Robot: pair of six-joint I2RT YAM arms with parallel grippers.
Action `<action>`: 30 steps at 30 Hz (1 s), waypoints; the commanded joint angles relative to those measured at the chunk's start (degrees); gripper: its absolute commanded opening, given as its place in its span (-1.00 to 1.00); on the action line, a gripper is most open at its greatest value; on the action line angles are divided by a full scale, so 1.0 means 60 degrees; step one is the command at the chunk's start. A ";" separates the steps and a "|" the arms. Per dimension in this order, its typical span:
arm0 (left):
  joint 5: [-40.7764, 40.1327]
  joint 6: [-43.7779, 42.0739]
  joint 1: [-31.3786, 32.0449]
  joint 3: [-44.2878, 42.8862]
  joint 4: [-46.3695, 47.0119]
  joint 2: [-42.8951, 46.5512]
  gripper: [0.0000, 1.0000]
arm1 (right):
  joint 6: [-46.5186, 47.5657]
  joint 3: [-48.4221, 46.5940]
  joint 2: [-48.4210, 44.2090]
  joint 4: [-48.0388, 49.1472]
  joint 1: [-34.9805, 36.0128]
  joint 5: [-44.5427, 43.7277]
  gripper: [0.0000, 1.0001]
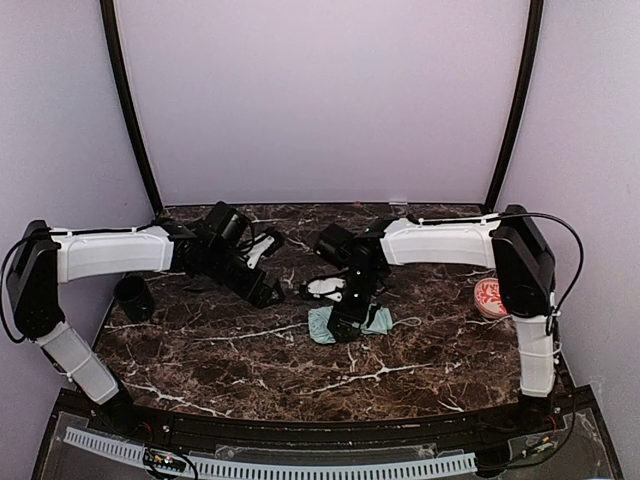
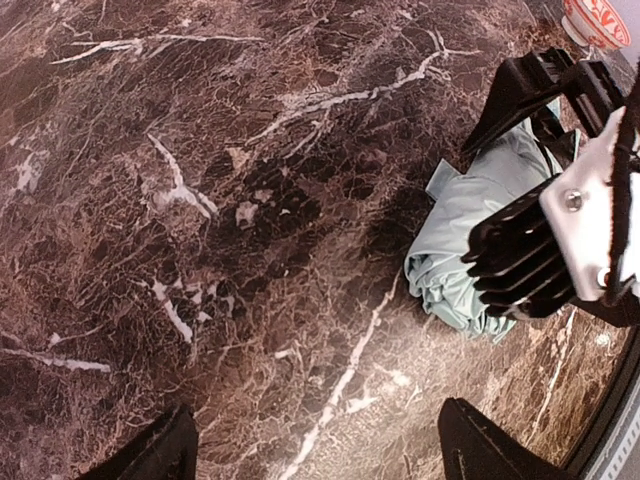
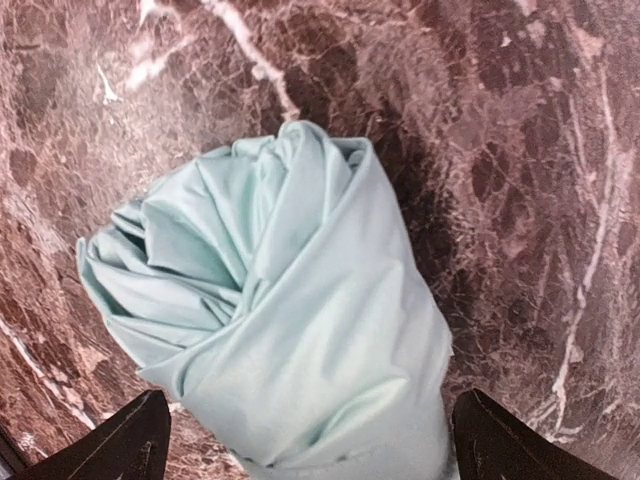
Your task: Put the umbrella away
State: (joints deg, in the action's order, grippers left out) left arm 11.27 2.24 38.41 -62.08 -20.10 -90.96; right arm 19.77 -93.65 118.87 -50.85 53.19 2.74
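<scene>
The umbrella (image 1: 323, 326) lies folded on the marble table (image 1: 220, 370) as a pale mint-green bundle near the middle. My right gripper (image 1: 348, 318) hangs right over it, open. In the right wrist view the umbrella's fabric (image 3: 290, 300) fills the space between the two spread fingers of this gripper (image 3: 310, 440). My left gripper (image 1: 266, 291) is open and empty over bare marble, left of the umbrella. In the left wrist view its gripper (image 2: 315, 450) is wide apart, with the umbrella (image 2: 455, 265) ahead to the right under the right gripper's black body (image 2: 525, 255). Handle and shaft are hidden.
An orange-red bowl with white pattern (image 1: 490, 297) sits at the table's right edge, also showing in the left wrist view (image 2: 600, 20). A black cup (image 1: 133, 298) stands at the left edge. Purple walls close in the back and sides.
</scene>
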 commanded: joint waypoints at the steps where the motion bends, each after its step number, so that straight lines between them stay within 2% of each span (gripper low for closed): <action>1: 0.0037 -0.0441 0.0014 0.0076 -0.0610 0.0605 0.71 | 0.0431 -0.0107 0.0427 -0.0011 0.0027 -0.0020 0.94; 4: -0.0091 -0.0654 0.0001 0.0071 -0.0802 0.0783 0.71 | -0.0132 -0.0118 0.0447 0.0664 -0.0016 -0.0001 0.70; 8: -0.0162 -0.0805 0.0005 0.0145 -0.0970 0.1009 0.71 | -0.2183 -0.0247 0.0331 0.1190 -0.0162 -0.0937 0.28; 11: -0.0237 -0.0888 0.0001 0.0233 -0.1030 0.1141 0.71 | -0.4476 -0.0109 0.0053 0.1249 -0.0280 -0.1635 0.22; 14: -0.0439 -0.0859 -0.0018 0.0339 -0.0938 0.1242 0.71 | -0.7940 0.0394 -0.0424 0.1663 -0.0578 -0.2378 0.19; 16: -0.0503 -0.0696 -0.0043 0.0286 -0.0977 0.1223 0.72 | -0.9697 0.1053 -0.0904 0.2803 -0.0909 -0.2100 0.27; 18: -0.0638 -0.0520 -0.0099 0.0170 -0.1157 0.1137 0.72 | -1.1465 0.1729 -0.1383 0.4103 -0.1093 -0.2429 0.36; 21: -0.0978 -0.0211 -0.0145 0.0064 -0.1329 0.1031 0.72 | -1.3339 0.2193 -0.1670 0.5264 -0.1049 -0.3175 0.34; 24: -0.1151 -0.0029 -0.0178 -0.0050 -0.1570 0.0984 0.72 | -1.4004 0.1251 -0.0940 0.4270 -0.0999 -0.3734 0.32; 28: -0.0994 -0.0010 -0.0191 0.0002 -0.1532 0.1177 0.72 | -1.3281 -0.0551 0.0462 0.2249 -0.0751 -0.3921 0.35; 30: -0.0987 -0.0018 -0.0201 0.0056 -0.1483 0.1265 0.72 | -1.3321 -0.0766 0.0816 0.1794 -0.0694 -0.3880 0.40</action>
State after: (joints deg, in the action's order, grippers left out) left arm 5.65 1.28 37.63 -61.01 -27.59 -85.43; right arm -57.41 -94.37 118.91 -32.40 47.46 -18.06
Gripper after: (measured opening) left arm 0.859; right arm 0.684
